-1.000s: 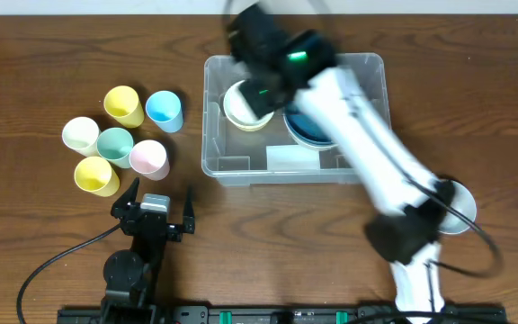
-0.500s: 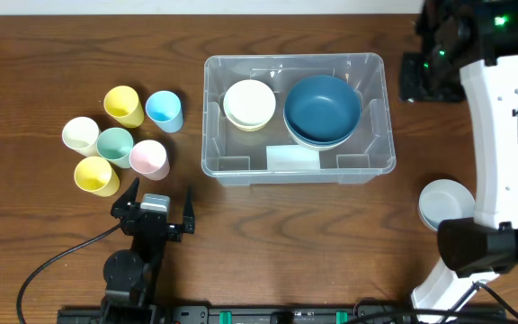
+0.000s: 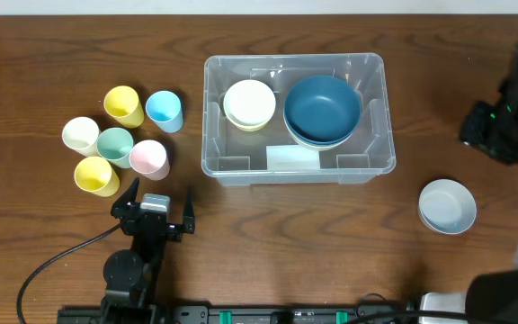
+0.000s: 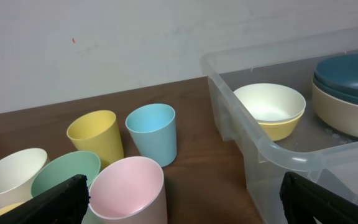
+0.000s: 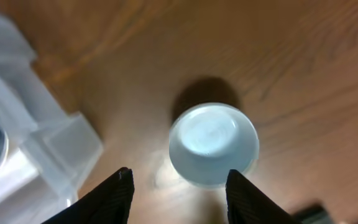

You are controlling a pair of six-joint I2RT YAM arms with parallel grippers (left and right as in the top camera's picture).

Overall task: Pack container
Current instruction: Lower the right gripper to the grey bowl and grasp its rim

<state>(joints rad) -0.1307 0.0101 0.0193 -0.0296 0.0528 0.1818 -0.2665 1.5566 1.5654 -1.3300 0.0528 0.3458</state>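
Observation:
The clear container stands mid-table with a pale label at its near wall. Inside are stacked cream and yellow bowls and a dark blue bowl on another bowl. A pale blue bowl sits on the table at the right. My right gripper is open and empty, raised above that bowl; its fingers frame it from high up. My left gripper is open and empty near the front edge, facing the cups and the container.
Several cups stand left of the container: yellow, light blue, white, green, pink and another yellow. The pink cup is just ahead of the left fingers. A container corner shows in the right wrist view.
My right arm has swung from over the container's bowls out to the right side of the table, above the pale blue bowl. The left arm and all objects are unmoved.

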